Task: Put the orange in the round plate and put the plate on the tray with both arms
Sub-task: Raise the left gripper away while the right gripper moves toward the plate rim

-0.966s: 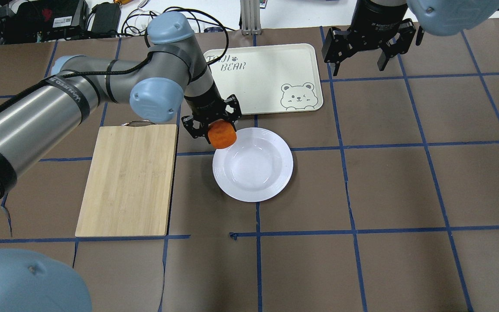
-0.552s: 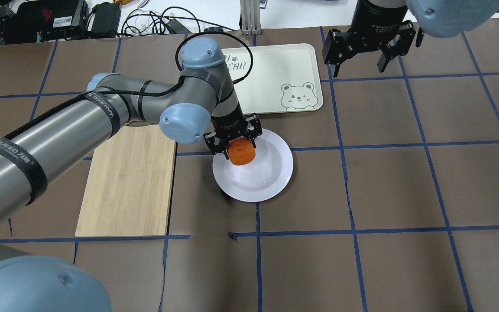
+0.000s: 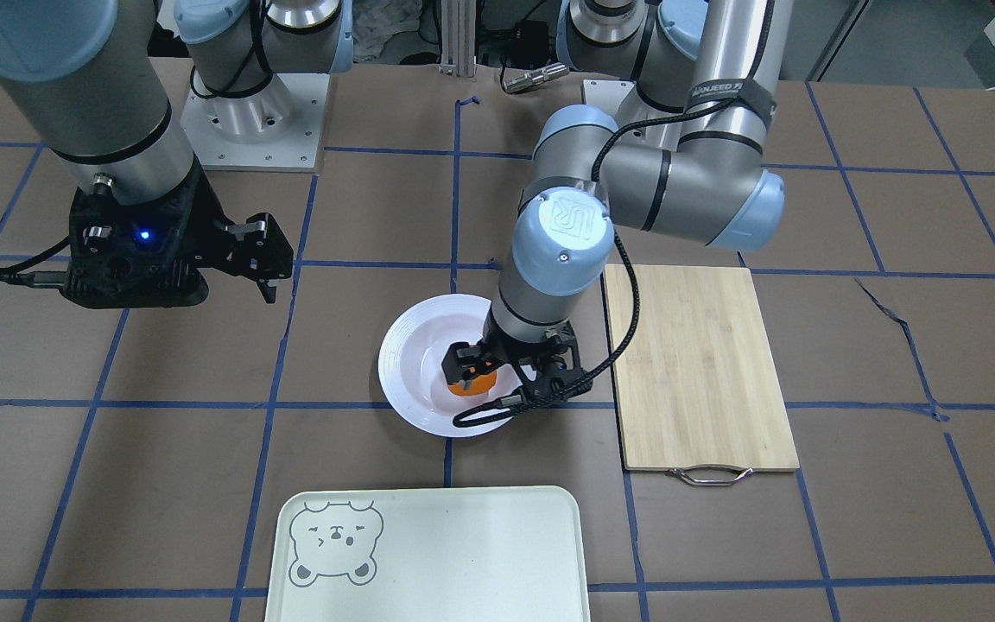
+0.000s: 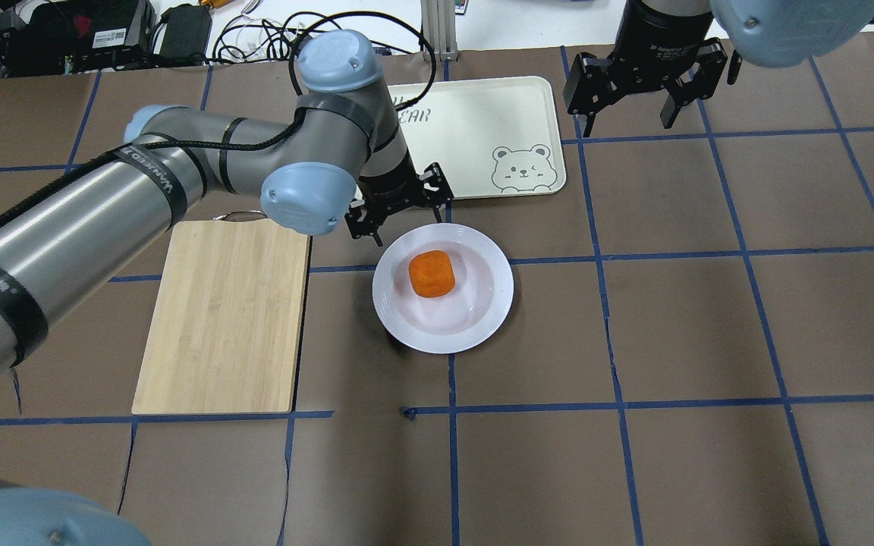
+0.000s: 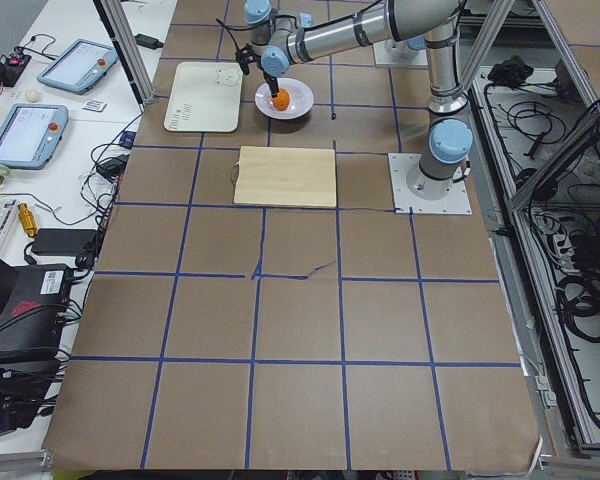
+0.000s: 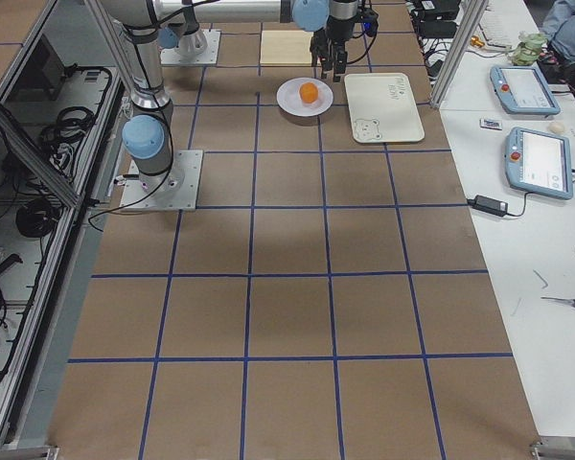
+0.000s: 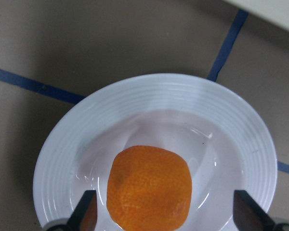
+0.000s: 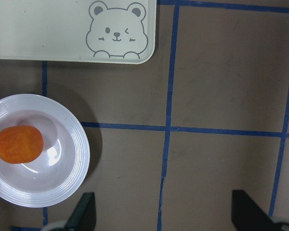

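The orange [image 4: 431, 274] sits in the sunken centre of the round plate [image 4: 495, 292], which lies on the worktop [image 4: 710, 326] just short of the tray [image 4: 475, 125], apart from the bamboo board [image 4: 224, 318] on its left, with open worktop to its right. My left claw [image 4: 400, 208] hangs spread wide and empty above the plate, wrist pointing down. My right claw [image 4: 629, 110] is also spread, holding nothing, beside the tray's right edge
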`<state>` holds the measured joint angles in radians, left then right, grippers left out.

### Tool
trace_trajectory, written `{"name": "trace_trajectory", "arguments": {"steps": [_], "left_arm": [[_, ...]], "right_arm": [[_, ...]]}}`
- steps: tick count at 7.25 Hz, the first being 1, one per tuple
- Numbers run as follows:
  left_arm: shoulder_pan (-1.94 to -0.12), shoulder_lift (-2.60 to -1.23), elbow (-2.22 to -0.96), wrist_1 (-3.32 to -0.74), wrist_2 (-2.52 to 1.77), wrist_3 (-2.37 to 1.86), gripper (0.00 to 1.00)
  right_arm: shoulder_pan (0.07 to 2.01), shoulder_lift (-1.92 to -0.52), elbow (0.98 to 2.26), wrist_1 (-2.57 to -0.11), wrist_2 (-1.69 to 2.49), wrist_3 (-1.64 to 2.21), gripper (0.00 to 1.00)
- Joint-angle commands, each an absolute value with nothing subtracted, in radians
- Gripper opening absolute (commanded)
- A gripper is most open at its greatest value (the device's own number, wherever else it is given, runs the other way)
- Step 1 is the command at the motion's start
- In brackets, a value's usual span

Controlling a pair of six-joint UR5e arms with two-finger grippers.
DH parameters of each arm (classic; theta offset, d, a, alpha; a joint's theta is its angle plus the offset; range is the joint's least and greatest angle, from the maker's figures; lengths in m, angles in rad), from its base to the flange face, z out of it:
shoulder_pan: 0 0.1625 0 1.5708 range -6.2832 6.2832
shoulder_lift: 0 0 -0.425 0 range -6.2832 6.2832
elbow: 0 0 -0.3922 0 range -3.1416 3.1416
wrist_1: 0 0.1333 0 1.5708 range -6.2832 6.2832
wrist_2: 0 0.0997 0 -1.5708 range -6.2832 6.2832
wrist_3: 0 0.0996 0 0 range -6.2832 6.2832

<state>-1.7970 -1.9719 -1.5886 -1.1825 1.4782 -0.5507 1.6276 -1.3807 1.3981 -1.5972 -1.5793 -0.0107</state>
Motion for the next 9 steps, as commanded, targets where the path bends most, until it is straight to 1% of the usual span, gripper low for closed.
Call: {"name": "trace_trajectory", "arguments": {"steps": [1, 2, 3, 4, 6, 7, 9], "left_arm": [[-1.641, -1.922, -1.461, -1.401, 1.584, -0.331, 1.0], [-1.573, -1.902, -1.421, -1.407, 1.586, -0.324, 1.0], [-1.49, -1.885, -1.413, -1.411, 1.579, -0.322, 1.0], [-1.458, -1.882, -1.417, -1.395, 1.585, -0.319, 1.0], [-1.463, -1.868, -1.413, -1.39, 1.601, -0.321, 1.0], [-1.479, -1.847, -1.417, -1.388, 1.603, -0.31, 1.0], [-1.485, -1.815, -1.422, -1.391, 1.603, -0.307, 1.0]], "right_arm": [[1.628, -1.375, 1.408, -1.635, -1.572, -0.008, 1.0], [1.623, -1.373, 1.451, -1.704, -1.528, -0.005, 1.0], [1.623, -1.373, 1.535, -1.785, -1.487, 0.001, 1.0], [1.623, -1.381, 1.601, -1.895, -1.488, 0.002, 1.0], [1.635, -1.382, 1.64, -1.902, -1.483, 0.026, 1.0], [1.637, -1.368, 1.705, -1.922, -1.382, 0.055, 1.0], [1.635, -1.291, 1.825, -2.105, -1.273, 0.102, 1.0]]}}
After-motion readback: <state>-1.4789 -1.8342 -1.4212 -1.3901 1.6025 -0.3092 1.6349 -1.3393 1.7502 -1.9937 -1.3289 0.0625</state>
